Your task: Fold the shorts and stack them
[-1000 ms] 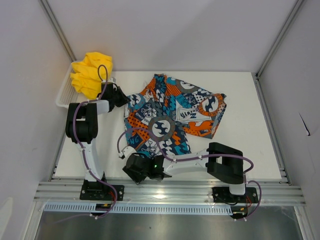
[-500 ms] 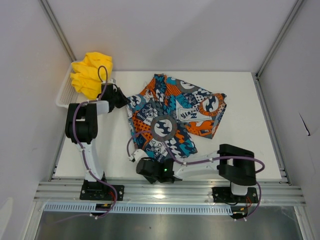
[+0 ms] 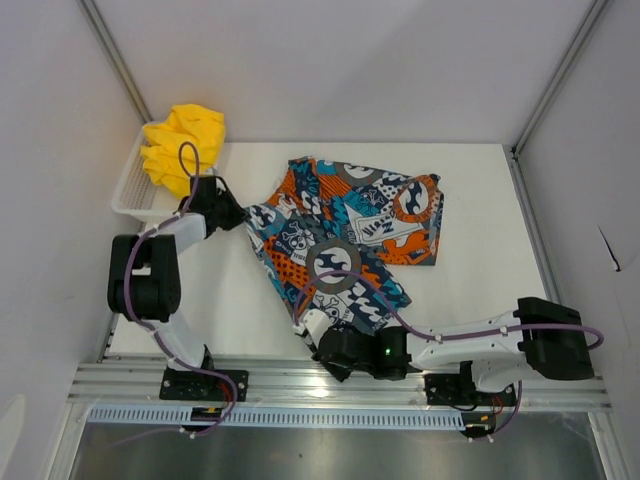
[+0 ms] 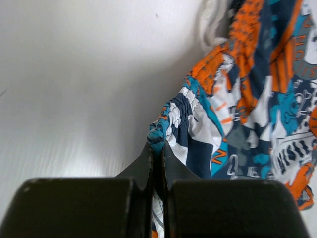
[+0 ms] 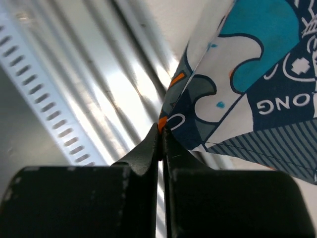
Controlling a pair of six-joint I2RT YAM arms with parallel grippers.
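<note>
1. Printed shorts (image 3: 345, 235) are held by both claws. The left claw (image 4: 157, 148) is squeezed tight on the stretchy waist edge at the far left. The right claw (image 5: 161, 130) is squeezed tight on a thin corner at the near end.
2. Between the two claws the cloth is pulled long. The rest of it spreads out to the far right on the white table (image 3: 490, 290).
3. The right claw hangs over the metal rail (image 5: 99, 94) at the near edge of the table.
4. At the far left corner the yellow shorts (image 3: 180, 145) sit bunched up in the basket (image 3: 128, 195), not folded yet.
5. I think the step now is pulling the printed shorts flat before folding. Both claws should pull softly and evenly and stay low, so the cloth does not slip out or bunch up. The right claw should not drag the corner any nearer, or it will go off the table.
6. A second ago the right claw was more to the left and farther from the rail. The shorts were more crumpled then. The left claw has moved up and a little to the left and nearer.
</note>
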